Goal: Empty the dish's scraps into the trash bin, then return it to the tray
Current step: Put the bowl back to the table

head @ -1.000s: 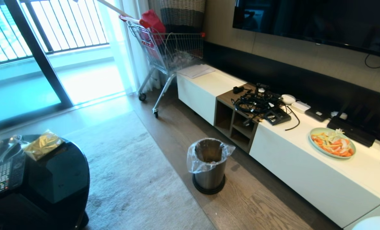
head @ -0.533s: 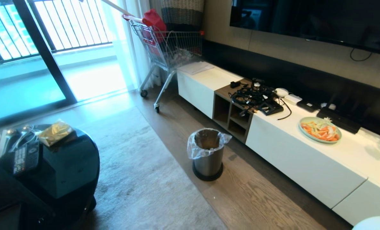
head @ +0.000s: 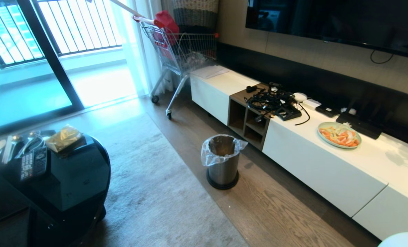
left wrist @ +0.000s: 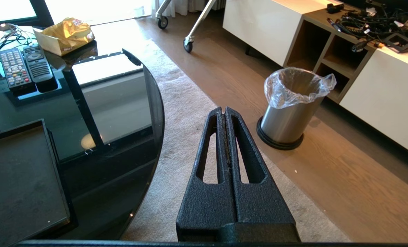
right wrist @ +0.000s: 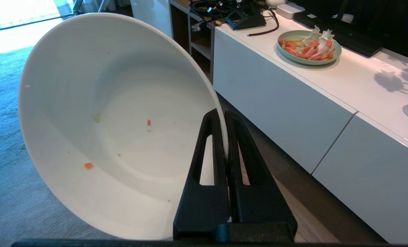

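My right gripper [right wrist: 223, 115] is shut on the rim of the dish [right wrist: 115, 113], a deep white bowl held tilted on its side. Only tiny orange bits of the scraps [right wrist: 88, 165] cling inside it. In the head view just the dish's edge [head: 401, 240] shows at the bottom right corner. The steel trash bin [head: 222, 161] with its clear liner stands on the wood floor by the cabinet. My left gripper [left wrist: 223, 110] is shut and empty, over the carpet between the trash bin [left wrist: 291, 106] and the glass table. The black tray [left wrist: 19, 178] lies bare on that table.
A long white TV cabinet [head: 327, 164] runs along the right, carrying a pale-green plate [head: 339, 134] of vegetable pieces and a tangle of cables [head: 269, 103]. The round glass table [head: 70, 178] holds remotes [head: 32, 164] and a snack bag. A shopping cart [head: 180, 51] stands at the back.
The whole head view has shifted: bin, cabinet and plate sit higher and smaller, and more of the glass table shows, so the camera has moved. Neither arm has changed pose.
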`<state>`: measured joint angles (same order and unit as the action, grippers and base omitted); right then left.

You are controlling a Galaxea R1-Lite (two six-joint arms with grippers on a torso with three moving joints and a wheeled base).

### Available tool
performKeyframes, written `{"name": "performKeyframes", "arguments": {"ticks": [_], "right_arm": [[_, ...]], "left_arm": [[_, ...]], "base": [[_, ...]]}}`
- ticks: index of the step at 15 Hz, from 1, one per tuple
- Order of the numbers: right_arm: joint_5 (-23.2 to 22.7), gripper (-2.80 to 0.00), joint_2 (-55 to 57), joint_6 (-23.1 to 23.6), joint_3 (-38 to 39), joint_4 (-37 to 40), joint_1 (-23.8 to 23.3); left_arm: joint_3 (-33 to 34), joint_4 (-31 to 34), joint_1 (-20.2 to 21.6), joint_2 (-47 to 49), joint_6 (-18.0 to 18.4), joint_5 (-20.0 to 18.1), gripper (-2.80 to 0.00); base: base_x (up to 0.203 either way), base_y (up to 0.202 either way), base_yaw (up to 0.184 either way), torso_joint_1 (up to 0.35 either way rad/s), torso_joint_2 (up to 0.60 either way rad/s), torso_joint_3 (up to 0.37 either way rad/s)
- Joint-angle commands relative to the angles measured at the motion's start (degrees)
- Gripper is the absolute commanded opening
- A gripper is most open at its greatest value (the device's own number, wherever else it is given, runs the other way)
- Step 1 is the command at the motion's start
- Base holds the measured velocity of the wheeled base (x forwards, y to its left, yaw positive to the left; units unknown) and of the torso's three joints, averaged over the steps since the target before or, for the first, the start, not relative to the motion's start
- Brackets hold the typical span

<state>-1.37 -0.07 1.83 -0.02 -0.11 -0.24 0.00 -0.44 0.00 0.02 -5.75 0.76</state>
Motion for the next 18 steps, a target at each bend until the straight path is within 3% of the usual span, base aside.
{"name": "performKeyframes", "arguments": {"ticks": [1, 6, 18], "right_arm": [[-0.04, -2.80, 0.07, -0.01, 0.02, 0.02, -0.01], [-0.13, -2.80, 0.07, 0.02, 0.02, 0.02, -0.02], [-0.04, -2.80, 0.07, -0.25, 0.02, 0.02, -0.02]], "left_arm": [[0.00, 0.00, 0.00, -0.02, -0.05, 0.03, -2.80], [0.00, 0.00, 0.00, -0.02, -0.05, 0.03, -2.80], [0.00, 0.00, 0.00, -0.02, -0.05, 0.03, -2.80]], "base": [[0.000, 0.000, 0.000, 0.000, 0.00, 0.000], [0.000, -0.001, 0.024, 0.000, 0.00, 0.000], [0.000, -0.009, 0.169, 0.003, 0.00, 0.004]]}}
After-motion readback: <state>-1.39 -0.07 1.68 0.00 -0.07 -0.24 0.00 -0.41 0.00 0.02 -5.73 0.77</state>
